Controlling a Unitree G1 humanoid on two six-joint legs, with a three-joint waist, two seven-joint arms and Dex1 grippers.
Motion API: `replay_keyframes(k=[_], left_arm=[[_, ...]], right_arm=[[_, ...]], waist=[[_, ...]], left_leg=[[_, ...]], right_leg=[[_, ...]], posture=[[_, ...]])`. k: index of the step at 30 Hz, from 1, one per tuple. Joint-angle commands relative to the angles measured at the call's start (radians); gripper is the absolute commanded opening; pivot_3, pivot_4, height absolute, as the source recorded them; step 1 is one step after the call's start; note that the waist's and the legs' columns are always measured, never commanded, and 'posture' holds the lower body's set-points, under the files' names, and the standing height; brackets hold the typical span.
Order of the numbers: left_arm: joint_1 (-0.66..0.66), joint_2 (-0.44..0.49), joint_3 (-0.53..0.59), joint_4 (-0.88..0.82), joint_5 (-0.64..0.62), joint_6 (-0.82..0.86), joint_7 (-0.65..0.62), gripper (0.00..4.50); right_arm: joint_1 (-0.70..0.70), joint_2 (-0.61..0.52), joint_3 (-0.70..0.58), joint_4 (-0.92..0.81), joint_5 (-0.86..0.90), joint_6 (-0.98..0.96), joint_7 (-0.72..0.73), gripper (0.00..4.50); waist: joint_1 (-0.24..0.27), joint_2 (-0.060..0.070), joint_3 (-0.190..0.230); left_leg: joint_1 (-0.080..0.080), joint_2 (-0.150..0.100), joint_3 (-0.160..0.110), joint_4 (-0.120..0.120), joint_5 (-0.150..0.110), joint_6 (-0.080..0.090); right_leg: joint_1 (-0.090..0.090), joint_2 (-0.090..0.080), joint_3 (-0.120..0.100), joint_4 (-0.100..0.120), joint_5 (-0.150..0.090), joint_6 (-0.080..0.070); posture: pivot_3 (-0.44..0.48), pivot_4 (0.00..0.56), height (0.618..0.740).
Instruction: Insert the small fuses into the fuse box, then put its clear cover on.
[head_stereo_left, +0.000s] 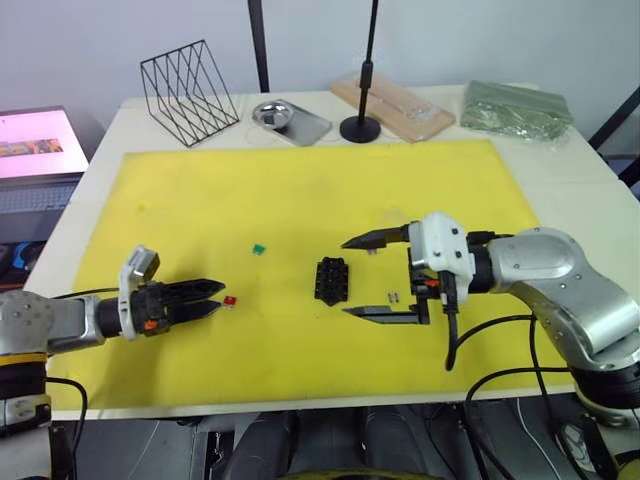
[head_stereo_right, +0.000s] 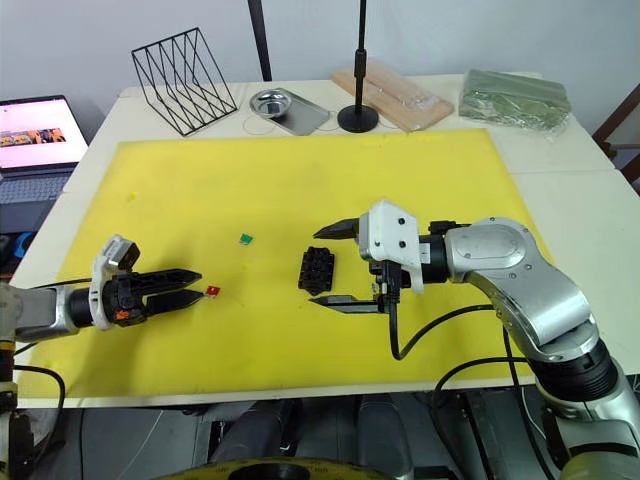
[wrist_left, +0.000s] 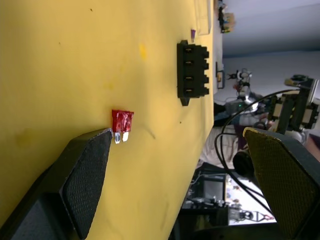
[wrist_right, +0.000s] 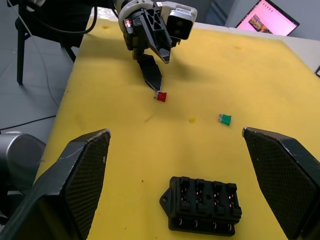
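Left gripper (head_stereo_left: 212, 299) jaws apart at red fuse (head_stereo_left: 230, 300), near counter's front-left; centre before closing. Right gripper (head_stereo_left: 362, 277) jaws wide, above and just right of fuse box (head_stereo_left: 332, 280).

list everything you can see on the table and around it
mat: 1, yellow, covers table middle
fuse box: 1, black, mat centre
red fuse: 1, at left gripper's tips
green fuse: 1, left of box
wire rack: 1, black, back left
metal tray: 1, silver, back
stand: 1, black, back
wooden board: 1, back right
green packet: 1, back right
laptop: 1, far left
left gripper: open
right gripper: open, above and just right of box
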Motion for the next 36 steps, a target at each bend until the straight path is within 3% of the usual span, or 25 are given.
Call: replay_keyframes(k=[1, 10, 24, 27, 30, 36], left_arm=[[-0.015, 0.008, -0.03, 0.018, 0.044, -0.043, -0.026, 4.45], [0.009, -0.008, -0.108, -0.002, 0.095, -0.098, -0.101, 4.45], [-0.016, -0.05, -0.16, -0.005, 0.143, -0.123, -0.113, 4.45], [-0.013, -0.055, -0.178, 0.02, 0.184, -0.159, -0.104, 3.84], [-0.017, -0.052, -0.192, 0.032, 0.207, -0.165, -0.107, 2.71], [-0.028, -0.054, -0.2, 0.042, 0.226, -0.177, -0.119, 2.71]], right_arm=[[-0.009, -0.012, -0.03, -0.035, 0.015, -0.004, -0.005, 4.5], [-0.005, -0.024, -0.034, -0.04, 0.021, -0.002, -0.006, 4.5], [-0.009, -0.021, -0.034, -0.038, 0.024, 0.003, -0.018, 4.5], [-0.007, -0.021, -0.034, -0.042, 0.024, 0.006, -0.023, 4.5], [-0.006, -0.022, -0.035, -0.046, 0.027, 0.01, -0.028, 4.5], [-0.002, -0.022, -0.036, -0.051, 0.03, 0.014, -0.032, 4.5]], waist=[[0.001, 0.0, 0.0], [0.005, 0.004, -0.003], [0.024, 0.009, -0.006], [0.025, 0.01, -0.007], [0.024, 0.011, -0.007], [0.024, 0.012, -0.008]], left_leg=[[0.0, 0.0, 0.0, 0.0, 0.0, 0.0], [0.0, 0.0, 0.0, 0.0, 0.0, 0.0], [0.0, 0.0, 0.0, 0.0, 0.0, 0.0], [0.0, 0.0, 0.0, 0.0, 0.0, 0.0], [0.001, 0.0, 0.0, 0.0, 0.0, 0.0], [0.001, 0.0, 0.0, 0.0, 0.0, 0.0]], right_leg=[[0.0, 0.0, 0.0, 0.0, 0.0, 0.0], [0.001, 0.0, 0.0, 0.0, 0.0, 0.0], [0.002, -0.001, -0.001, -0.001, 0.0, 0.0], [0.002, -0.001, -0.001, -0.001, 0.0, 0.0], [0.002, -0.001, -0.001, -0.001, 0.0, 0.0], [0.002, -0.001, -0.001, -0.001, 0.0, 0.0]], posture=[[0.0, 0.15, 0.74], [0.0, 0.15, 0.74], [0.0, 0.15, 0.74], [0.0, 0.15, 0.74], [0.0, 0.15, 0.74], [0.0, 0.15, 0.74]])
